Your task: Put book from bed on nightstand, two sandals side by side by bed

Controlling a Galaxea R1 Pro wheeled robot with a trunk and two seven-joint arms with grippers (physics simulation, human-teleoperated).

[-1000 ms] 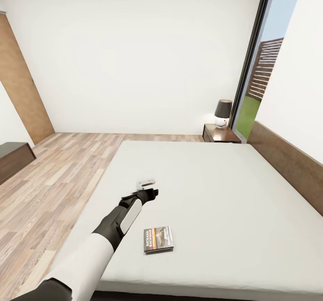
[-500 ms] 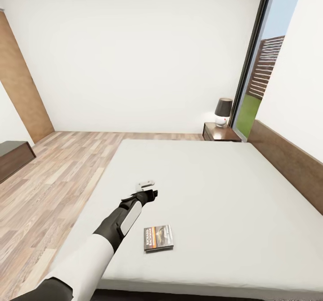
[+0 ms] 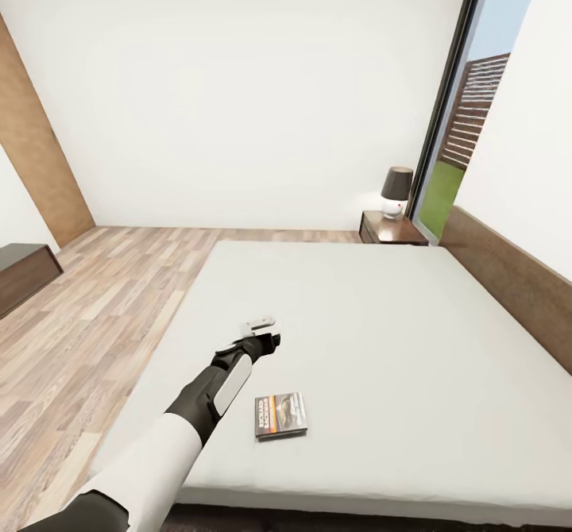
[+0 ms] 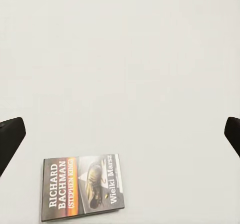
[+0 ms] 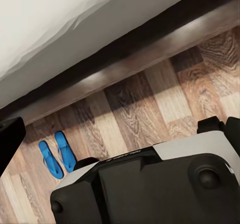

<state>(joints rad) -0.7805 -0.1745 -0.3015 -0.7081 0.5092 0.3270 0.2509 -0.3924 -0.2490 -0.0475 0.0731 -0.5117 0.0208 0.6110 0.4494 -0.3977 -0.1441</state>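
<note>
The book (image 3: 280, 415) lies flat on the bed's (image 3: 373, 333) light grey mattress, near the front edge. Its cover faces up in the left wrist view, where the book (image 4: 80, 186) shows white lettering. My left gripper (image 3: 260, 331) hovers over the mattress a little beyond and left of the book. It is open, with its dark fingertips (image 4: 10, 141) spread wide and nothing between them. The two blue sandals (image 5: 57, 154) lie side by side on the wood floor close to the bed's dark frame. My right gripper (image 5: 120, 136) is open above the floor. A nightstand (image 3: 389, 228) stands at the bed's far corner.
A dark-shaded lamp (image 3: 396, 190) stands on the nightstand beside the tall window (image 3: 469, 119). A long low dark cabinet (image 3: 24, 274) sits at the left by the tan sliding door (image 3: 36, 151). My black base (image 5: 150, 189) is on the floor near the sandals.
The whole head view has shifted slightly upward, so the camera moved. The left arm and the book keep the same places on the bed.
</note>
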